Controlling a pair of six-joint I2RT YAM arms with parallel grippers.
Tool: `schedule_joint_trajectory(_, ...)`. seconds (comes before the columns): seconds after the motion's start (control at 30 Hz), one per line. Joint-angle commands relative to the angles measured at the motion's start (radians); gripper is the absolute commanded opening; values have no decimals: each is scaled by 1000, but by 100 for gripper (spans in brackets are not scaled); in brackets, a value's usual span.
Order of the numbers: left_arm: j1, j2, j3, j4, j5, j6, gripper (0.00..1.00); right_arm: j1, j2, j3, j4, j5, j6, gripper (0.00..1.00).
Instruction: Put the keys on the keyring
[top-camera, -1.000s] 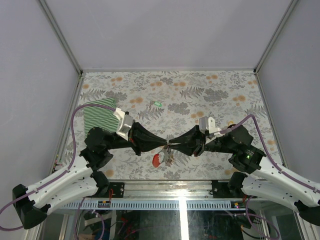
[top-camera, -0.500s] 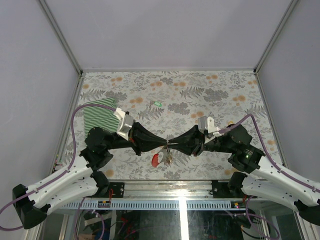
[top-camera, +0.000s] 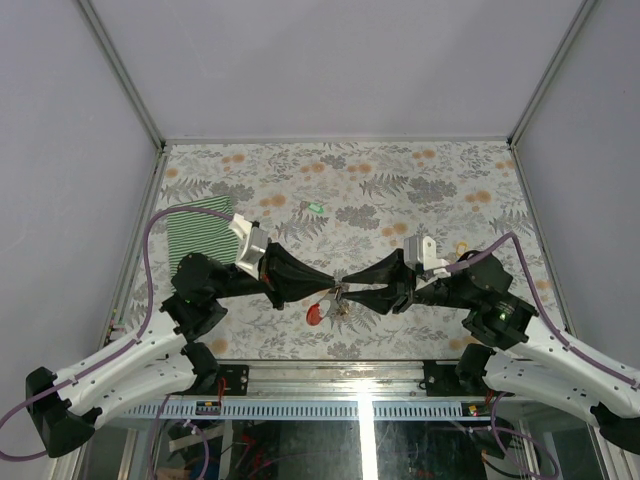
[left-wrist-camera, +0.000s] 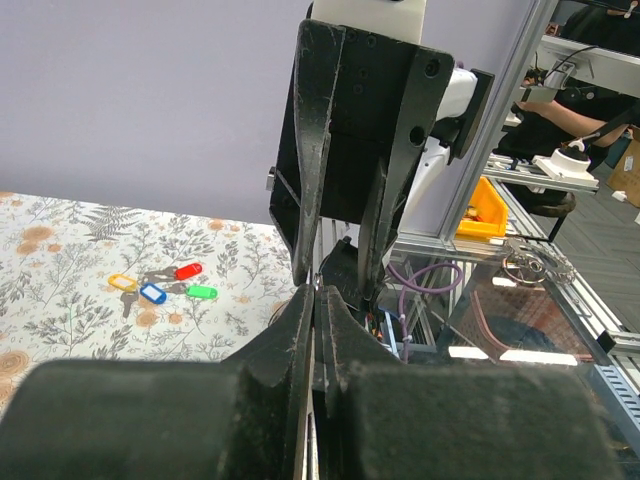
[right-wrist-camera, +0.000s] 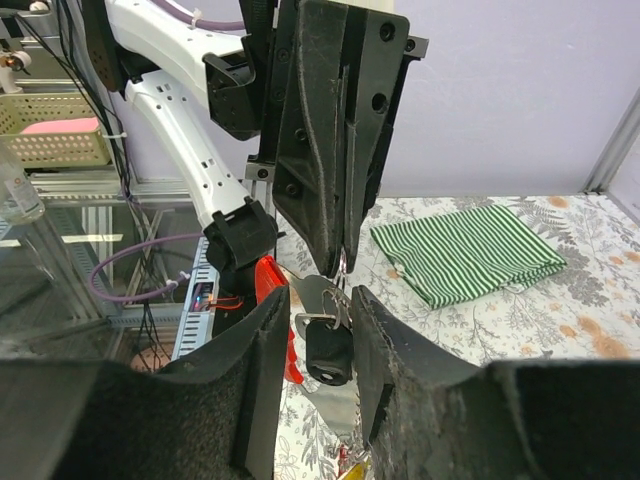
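Toward the near edge of the table (top-camera: 430, 180), left gripper (top-camera: 333, 289) pinching the keyring (top-camera: 315, 314), red loop dangling, right gripper (top-camera: 348, 291) spread around its grey strip.

from above and behind we overlook the whole table (top-camera: 400, 190), while up close our left wrist view faces the right gripper (left-wrist-camera: 338, 285) and our right wrist view the left gripper (right-wrist-camera: 338, 262), both also seen overhead mid-table.

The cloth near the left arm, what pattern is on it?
The cloth has green and white stripes, seen best in the right wrist view.
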Motion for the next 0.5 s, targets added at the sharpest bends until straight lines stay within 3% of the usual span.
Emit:
schedule_joint_trajectory(0.0, -3, -9, 35, 46, -20, 14, 0, 6, -14, 42, 7, 26, -23, 38)
schedule_joint_trajectory(0.47, -3, -5, 41, 41, -22, 16, 0, 5, -32, 35, 9, 53, -29, 44)
